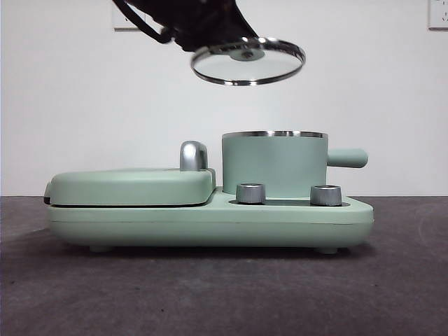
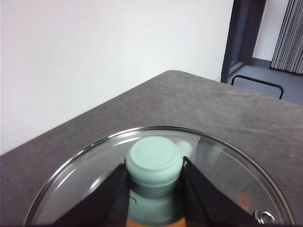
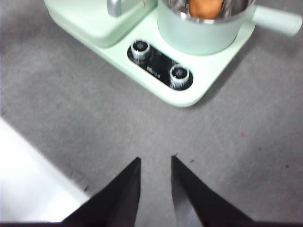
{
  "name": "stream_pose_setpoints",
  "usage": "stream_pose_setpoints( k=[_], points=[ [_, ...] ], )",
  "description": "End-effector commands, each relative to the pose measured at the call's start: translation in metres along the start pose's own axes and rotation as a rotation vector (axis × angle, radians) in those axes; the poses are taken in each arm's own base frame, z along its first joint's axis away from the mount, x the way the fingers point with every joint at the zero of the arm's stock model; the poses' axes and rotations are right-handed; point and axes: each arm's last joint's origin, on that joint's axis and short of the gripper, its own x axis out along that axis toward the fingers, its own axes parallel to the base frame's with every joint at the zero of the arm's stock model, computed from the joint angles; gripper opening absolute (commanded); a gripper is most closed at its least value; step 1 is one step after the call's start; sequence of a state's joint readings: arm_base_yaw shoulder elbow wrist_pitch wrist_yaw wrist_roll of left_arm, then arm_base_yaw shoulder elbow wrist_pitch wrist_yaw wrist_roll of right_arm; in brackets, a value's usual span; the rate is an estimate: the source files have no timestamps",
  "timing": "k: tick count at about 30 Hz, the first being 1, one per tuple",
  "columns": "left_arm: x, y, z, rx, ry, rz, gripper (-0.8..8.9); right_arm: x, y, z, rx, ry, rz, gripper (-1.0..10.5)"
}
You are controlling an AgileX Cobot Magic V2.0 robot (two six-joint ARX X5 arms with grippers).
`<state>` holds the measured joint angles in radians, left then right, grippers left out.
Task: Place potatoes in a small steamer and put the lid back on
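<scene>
Left hand (image 2: 154, 189) clamps the knob of the lid (image 1: 248, 61), held tilted above the small steamer (image 1: 274, 164); potato (image 3: 206, 8) already inside. Risk: tilted descent catches the rim (lid seats crooked or slips). Right hand (image 3: 155, 163) idles parted, empty.

From the front, the small steamer (image 1: 274, 164) wall hides its contents. The right wrist view is blurred and its edge cuts off the potato (image 3: 205, 8). The left pincer (image 2: 155, 189) covers the lid (image 2: 227, 170) knob's sides.
</scene>
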<state>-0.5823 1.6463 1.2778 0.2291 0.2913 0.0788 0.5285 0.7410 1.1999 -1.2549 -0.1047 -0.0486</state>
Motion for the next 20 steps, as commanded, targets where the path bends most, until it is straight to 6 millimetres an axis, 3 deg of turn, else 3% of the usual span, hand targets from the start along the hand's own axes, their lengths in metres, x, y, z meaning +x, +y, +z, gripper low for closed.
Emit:
stream_pose_setpoints(
  k=[1, 20],
  points=[
    [0.016, 0.001, 0.011, 0.034, -0.053, -0.014, 0.09, 0.000, 0.001, 0.001, 0.014, 0.013, 0.005, 1.0],
    [0.067, 0.006, -0.040, 0.046, -0.020, -0.044, 0.09, 0.000, 0.001, -0.001, 0.015, 0.037, 0.005, 1.0]
  ],
)
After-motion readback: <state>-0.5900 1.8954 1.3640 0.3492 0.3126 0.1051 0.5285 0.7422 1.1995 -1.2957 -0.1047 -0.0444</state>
